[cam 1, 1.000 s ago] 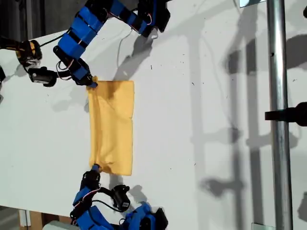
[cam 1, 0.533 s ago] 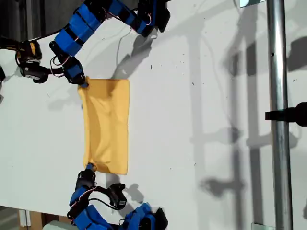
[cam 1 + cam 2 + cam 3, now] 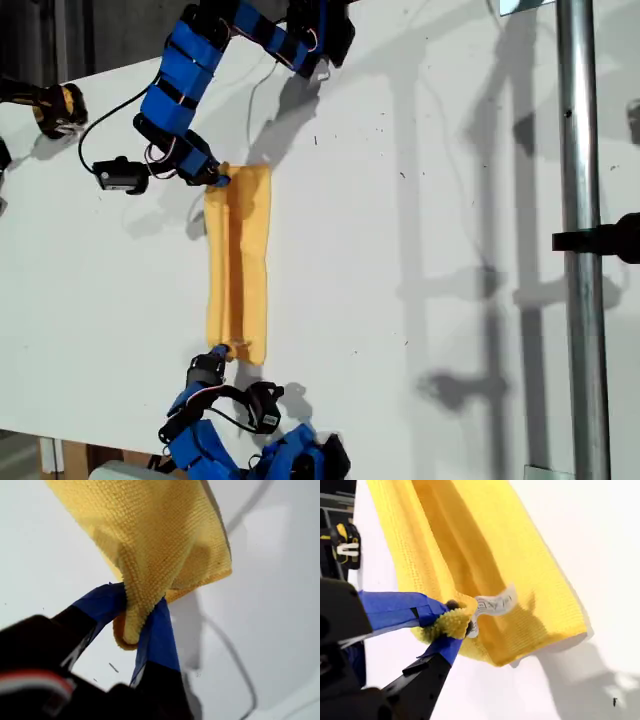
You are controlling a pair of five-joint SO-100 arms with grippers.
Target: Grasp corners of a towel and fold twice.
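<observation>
The yellow-orange towel (image 3: 238, 265) lies on the white table as a narrow lengthwise strip, one long edge lifted and doubled over. My first gripper (image 3: 218, 180) is at the strip's upper end in the exterior view, shut on a corner (image 3: 131, 625) that bunches between its blue-taped fingers (image 3: 102, 605). My second gripper (image 3: 222, 352) is at the strip's lower end, shut on another corner (image 3: 447, 624) beside a small white label (image 3: 492, 605). The towel (image 3: 485, 545) stretches away from it, sagging between the two grips.
A vertical metal pole (image 3: 575, 240) with a black clamp (image 3: 605, 240) crosses the exterior view's right. A yellow-and-black object (image 3: 55, 105) sits at the exterior view's upper left. A thin cable (image 3: 250, 95) lies near the first arm. The table's edge (image 3: 60, 432) runs along the exterior view's lower left.
Both grippers moved toward the exterior view's right, carrying the towel's held edge over itself. The towel went from a wide rectangle to a narrow strip.
</observation>
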